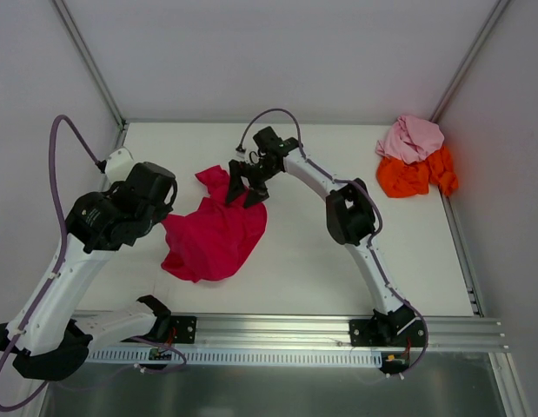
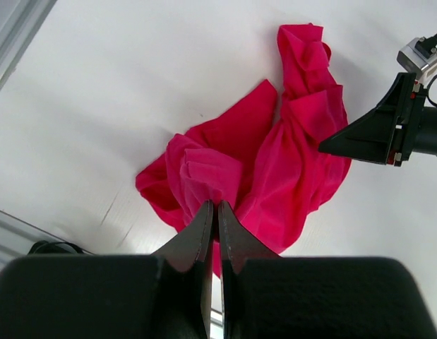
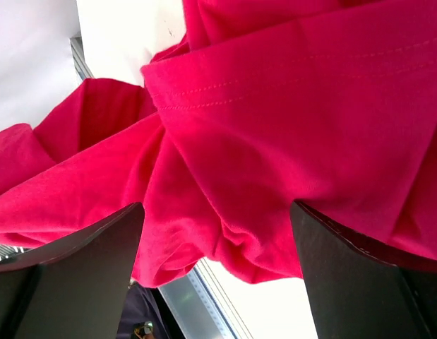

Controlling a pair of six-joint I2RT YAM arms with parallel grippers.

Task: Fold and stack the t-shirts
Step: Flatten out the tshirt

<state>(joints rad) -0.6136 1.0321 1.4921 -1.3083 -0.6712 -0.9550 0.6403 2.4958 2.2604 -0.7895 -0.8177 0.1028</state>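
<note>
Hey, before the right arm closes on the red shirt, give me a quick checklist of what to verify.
1. Left gripper shut on the crimson t-shirt: ok.
2. Right gripper open, cloth showing in its gap: ok.
3. Crimson t-shirt lying flat: not ok, crumpled.
4. Pale pink t-shirt and orange t-shirt out of the way, far right corner: ok.
5. Which hem the right gripper faces: cannot tell.

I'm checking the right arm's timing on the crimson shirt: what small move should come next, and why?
Probably close the right tool on the crimson t-shirt: its jaws stand open with cloth between them, while the left tool pinches another fold, so both could then spread it.
</note>
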